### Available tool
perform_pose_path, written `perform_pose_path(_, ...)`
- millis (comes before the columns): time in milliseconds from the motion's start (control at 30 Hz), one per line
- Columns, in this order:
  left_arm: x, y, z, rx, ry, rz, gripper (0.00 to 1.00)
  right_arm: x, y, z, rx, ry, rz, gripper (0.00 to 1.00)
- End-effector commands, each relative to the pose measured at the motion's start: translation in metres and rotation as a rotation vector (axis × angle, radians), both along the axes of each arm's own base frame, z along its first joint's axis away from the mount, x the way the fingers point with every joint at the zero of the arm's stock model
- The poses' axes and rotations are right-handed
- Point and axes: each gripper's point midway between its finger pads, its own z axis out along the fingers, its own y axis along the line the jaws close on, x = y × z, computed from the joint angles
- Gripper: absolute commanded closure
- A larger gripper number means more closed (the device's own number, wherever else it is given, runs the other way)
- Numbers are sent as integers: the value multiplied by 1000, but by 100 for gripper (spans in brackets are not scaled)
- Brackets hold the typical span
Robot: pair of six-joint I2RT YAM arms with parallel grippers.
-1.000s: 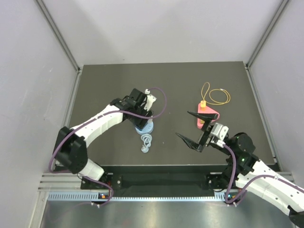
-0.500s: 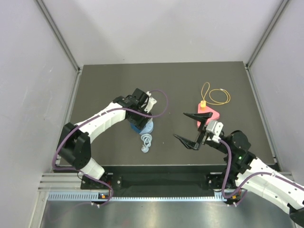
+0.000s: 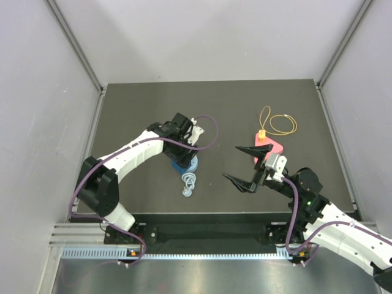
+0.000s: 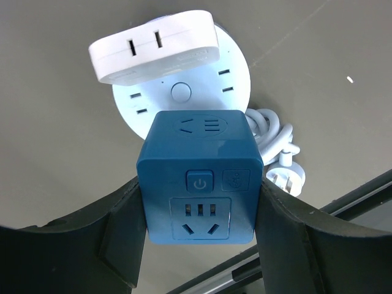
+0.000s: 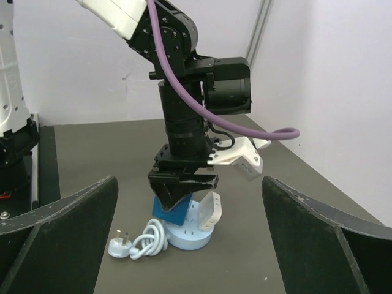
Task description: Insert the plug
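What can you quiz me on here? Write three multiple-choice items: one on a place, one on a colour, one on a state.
1. Where is the plug?
A. lying beside the strip
B. on the pink block
C. hanging off the table edge

2. What colour is the cube between the left gripper's fingers?
A. red
B. blue
C. yellow

3. The right gripper is:
A. open and empty
B. shut on a cable
C. shut on a block

Answers:
1 A: both wrist views show it flat on the surface next to the strip.
2 B: the left wrist view shows a blue cube.
3 A: its jaws stand wide apart with nothing between them.
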Motion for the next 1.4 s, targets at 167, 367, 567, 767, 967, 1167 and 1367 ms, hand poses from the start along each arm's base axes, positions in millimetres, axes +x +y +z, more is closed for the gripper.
perform_pose_path(167, 12, -8, -2, -30, -8, 26, 100, -8, -6, 39, 65, -60, 2, 0)
perform_pose_path(367, 11, -5, -7, -30, -5, 57, 100, -7, -6, 38, 58, -59, -1, 0)
perform_pose_path(567, 5, 7, -16, 34, 21, 81, 100, -8, -6, 40, 59, -62, 2, 0)
perform_pose_path(767, 11, 8, -16, 29, -17, 130, 100, -4, -2, 37, 49, -48, 2, 0)
perform_pose_path(967, 8, 14, -19, 38, -10, 217, 100, -3, 0, 37, 37, -26, 3, 0)
perform_pose_path(1167, 10, 18, -23, 59, -21, 237, 100, -4, -1, 35, 46, -3, 8, 0)
perform_pose_path(1367, 17, 19, -19, 63, -55, 254, 100, -4, 0, 35, 51, 16, 14, 0)
